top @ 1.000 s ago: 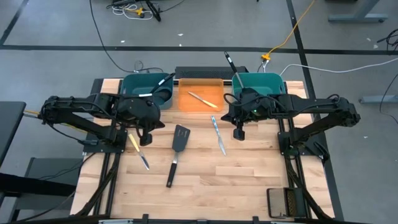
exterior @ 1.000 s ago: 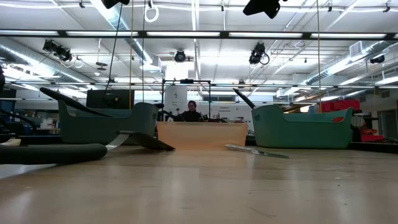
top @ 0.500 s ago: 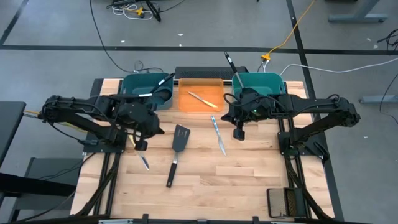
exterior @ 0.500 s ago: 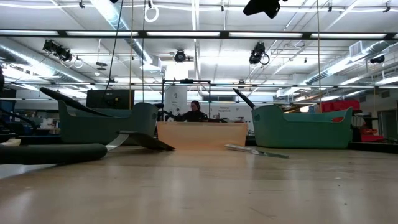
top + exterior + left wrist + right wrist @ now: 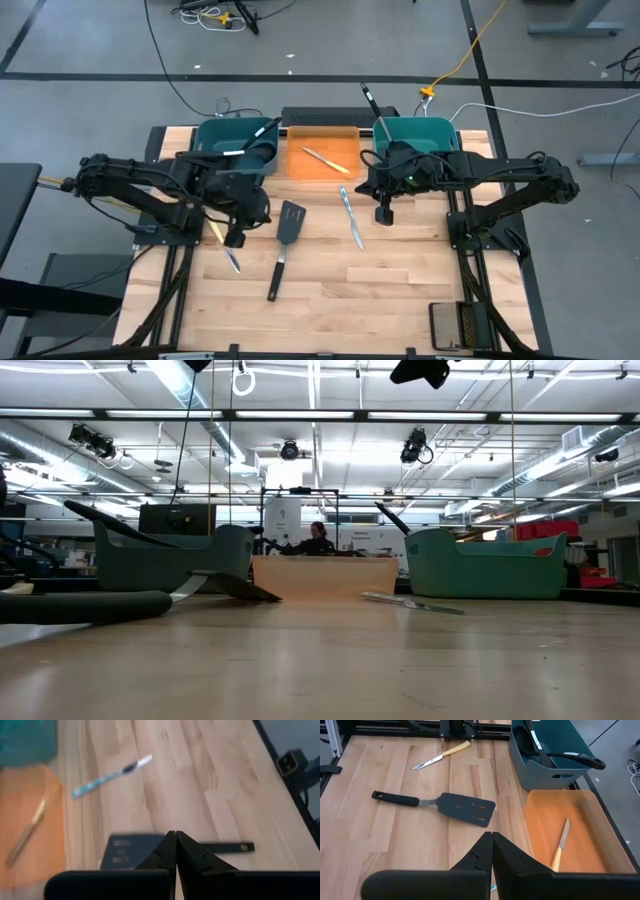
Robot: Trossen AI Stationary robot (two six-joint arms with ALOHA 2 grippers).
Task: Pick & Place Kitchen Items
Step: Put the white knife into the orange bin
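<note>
A black slotted spatula [image 5: 284, 245] lies flat on the table's middle, its head [image 5: 131, 853] just beyond my left gripper [image 5: 235, 238], which hangs shut above the table. A yellow-handled knife [image 5: 222, 245] lies on the wood under the left arm. A slim silver knife [image 5: 351, 218] lies right of the spatula, beside my right gripper [image 5: 384, 214], which is also shut and holds nothing. Another yellow-handled knife [image 5: 326, 160] lies in the orange bin [image 5: 300, 170]. Black utensils stick out of the two teal bins [image 5: 212, 135] [image 5: 440, 130].
The three bins stand in a row along the far edge, the orange one between the teal ones. Bare wood [image 5: 340, 290] stretches across the near half of the table. A person shows far behind the bins in the low view [image 5: 318, 540].
My left gripper has drifted a little toward the table's right and near edges and sunk slightly, closing on the spatula's head, with its wrist rolling. It has stayed shut. The utensils have kept their places.
</note>
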